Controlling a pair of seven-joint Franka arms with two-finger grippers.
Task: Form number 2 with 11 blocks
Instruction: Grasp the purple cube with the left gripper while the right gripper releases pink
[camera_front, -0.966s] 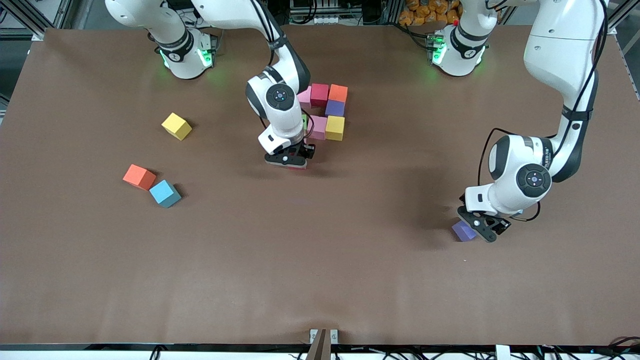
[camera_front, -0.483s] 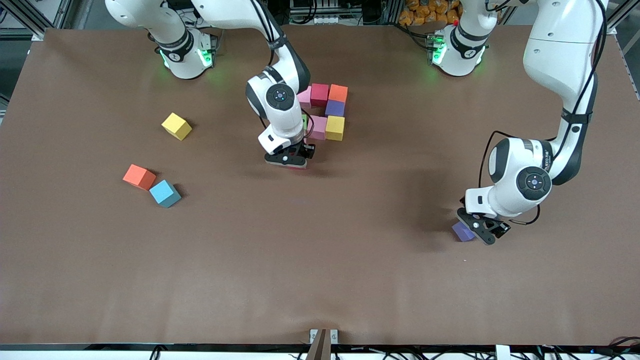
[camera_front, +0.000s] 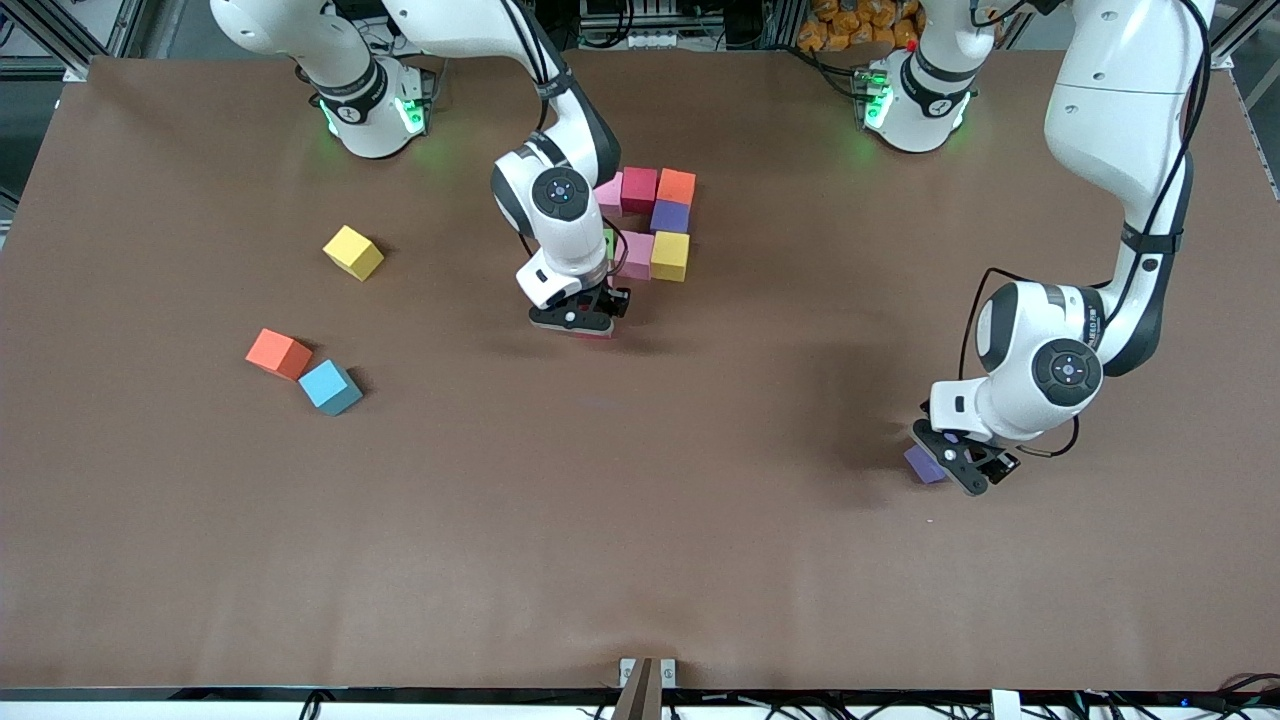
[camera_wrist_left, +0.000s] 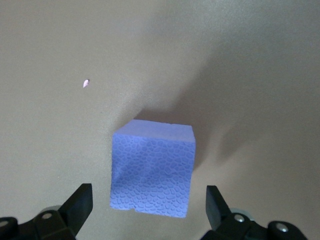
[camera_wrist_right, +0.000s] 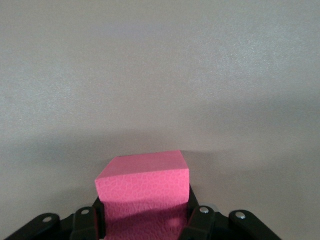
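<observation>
Right end effector (camera_front: 580, 322) of mine pinches a pink block (camera_wrist_right: 143, 187) between its fingers, low over the worktop (camera_front: 640, 520), just on the front camera's side of the partly built 2. That cluster sits right beside my wrist: a pink cube (camera_front: 609, 193), a red one (camera_front: 639, 188) and an orange one (camera_front: 676, 186) in a row, a purple cube (camera_front: 670, 216) under the orange, then a yellow cube (camera_front: 670, 255), another pink (camera_front: 636, 254) and a sliver of green (camera_front: 607, 243) mostly hidden by my arm.

Left end effector (camera_front: 950, 462) is spread wide, down near the worktop at the left arm's end, with its fingers (camera_wrist_left: 80, 202) still above a lone purple block (camera_wrist_left: 152, 172) and not touching it; the block rests on the worktop.

Well out from my right end effector, toward the right arm's end, lie three loose blocks: a yellow one (camera_front: 353, 252), and closer to the front camera an orange-red one (camera_front: 279, 353) touching a teal one (camera_front: 330, 387).
</observation>
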